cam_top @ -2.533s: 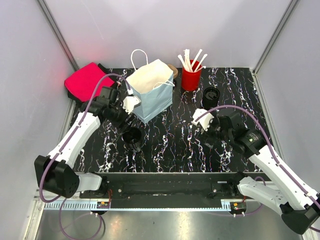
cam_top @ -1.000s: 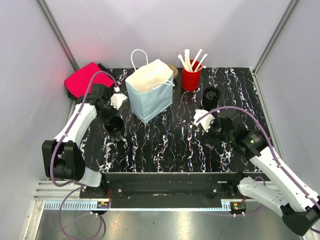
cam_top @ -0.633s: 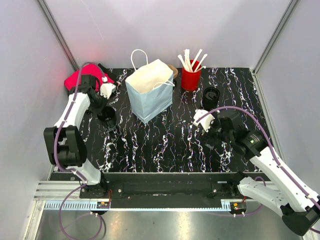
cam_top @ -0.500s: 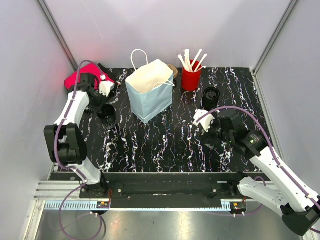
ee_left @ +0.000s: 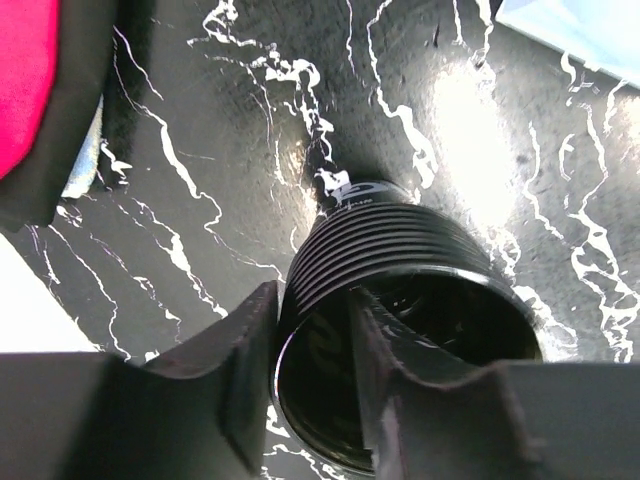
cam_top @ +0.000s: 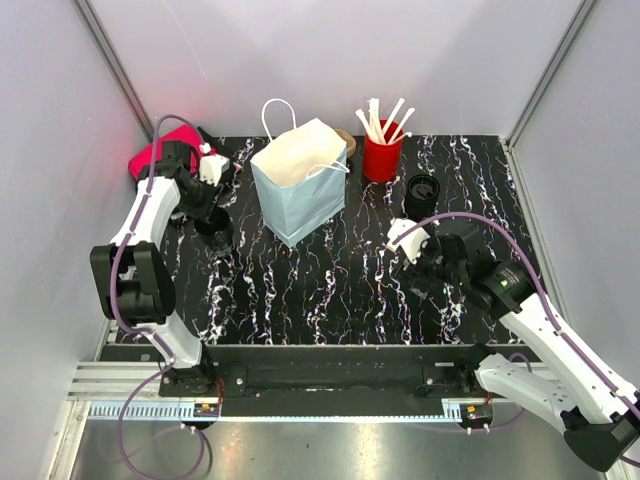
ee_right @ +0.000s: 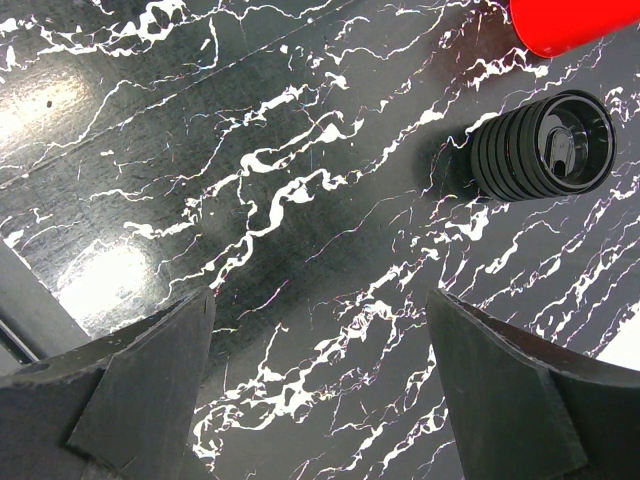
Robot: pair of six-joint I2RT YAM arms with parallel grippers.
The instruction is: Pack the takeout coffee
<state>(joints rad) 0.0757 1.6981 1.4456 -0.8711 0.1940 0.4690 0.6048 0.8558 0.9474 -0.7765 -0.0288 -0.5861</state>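
Note:
The takeout coffee (cam_top: pixel 421 190), a small black ribbed cup with a black lid, stands at the back right, just right of the red cup of stirrers (cam_top: pixel 381 155). It also shows in the right wrist view (ee_right: pixel 545 145). My right gripper (cam_top: pixel 412 272) is open and empty over bare table (ee_right: pixel 318 300), in front of and left of that cup. My left gripper (cam_top: pixel 213 225) is opening around the rim of a lidless black cup (ee_left: pixel 400 260), one finger inside and one outside (ee_left: pixel 312 300), at the far left.
A pale blue paper bag (cam_top: pixel 300 180) stands open at the back centre, its corner in the left wrist view (ee_left: pixel 580 30). A red cloth pouch (cam_top: pixel 160 160) lies at the back left, close to the left gripper (ee_left: pixel 25 80). Grey walls enclose the black marbled table (cam_top: pixel 330 290).
My left arm has carried the lidless black cup from the front centre-left to the far left, near the red pouch. The right arm has not moved.

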